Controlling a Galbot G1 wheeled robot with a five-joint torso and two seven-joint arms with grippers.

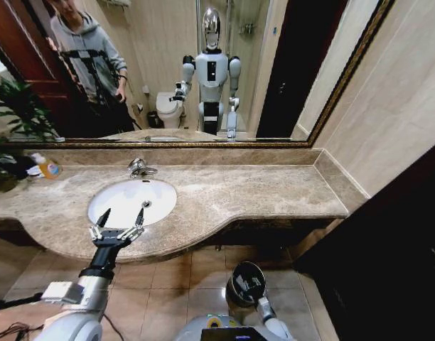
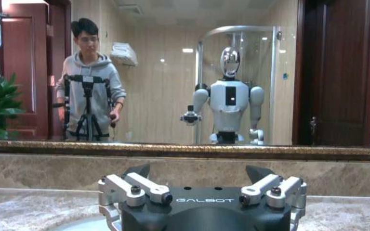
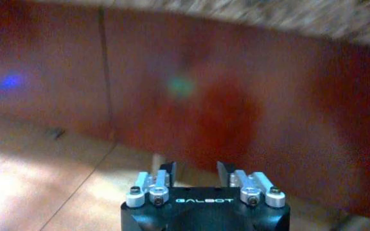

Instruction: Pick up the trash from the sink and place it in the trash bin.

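Left gripper (image 1: 121, 215) over sink (image 1: 107, 206) near rim, jaws spread, empty. Right gripper (image 3: 195, 168) low near floor, jaws apart, empty. Basin looks bare; trash bin (image 1: 246, 283) on the floor in front of the counter.

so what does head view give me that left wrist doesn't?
Head view alone: the sink, faucet, soap bottle, and the bin low in front of the counter.

Left wrist alone: a level, close look from behind the gripper body with its GALBOT mark.

Both: the left gripper, open, at the sink's front rim; the counter; the mirror with the robot's reflection.
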